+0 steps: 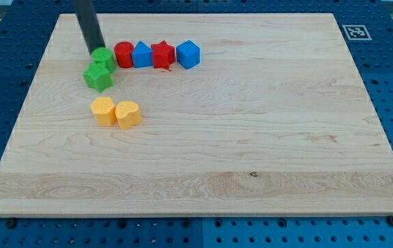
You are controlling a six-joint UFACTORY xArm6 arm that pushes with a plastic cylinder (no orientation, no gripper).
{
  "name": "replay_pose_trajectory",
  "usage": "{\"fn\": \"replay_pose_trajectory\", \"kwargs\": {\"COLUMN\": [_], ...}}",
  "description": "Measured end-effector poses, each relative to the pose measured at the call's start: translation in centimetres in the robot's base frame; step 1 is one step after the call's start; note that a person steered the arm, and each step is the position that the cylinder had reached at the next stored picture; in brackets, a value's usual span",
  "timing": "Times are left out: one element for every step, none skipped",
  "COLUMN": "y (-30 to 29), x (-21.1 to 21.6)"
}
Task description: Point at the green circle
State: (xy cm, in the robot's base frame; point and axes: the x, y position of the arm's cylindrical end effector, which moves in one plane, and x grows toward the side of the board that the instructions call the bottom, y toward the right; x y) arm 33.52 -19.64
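Note:
The green circle [104,58] sits near the view's top left, at the left end of a row of blocks. My tip [94,52] is at its upper left edge, touching or almost touching it. The dark rod rises from there out of the view's top. A green star-like block [98,76] lies just below the green circle, touching it. To the right of the green circle run a red circle [124,54], a blue block [142,54], a red star [163,54] and a blue cube-like block [188,54].
Two yellow blocks lie side by side lower down: a hexagon-like one [103,110] and a heart-like one [128,114]. The wooden board [251,138] rests on a blue perforated table. A black-and-white marker [354,31] is at the board's top right corner.

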Motion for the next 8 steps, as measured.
{"fn": "replay_pose_trajectory", "kwargs": {"y": [-0.8, -1.6, -2.0, -3.2, -3.3, -3.3, -3.2, -3.2], "x": [6.5, 12.9, 16.2, 15.1, 8.1, 0.5, -3.1, -3.1]}}
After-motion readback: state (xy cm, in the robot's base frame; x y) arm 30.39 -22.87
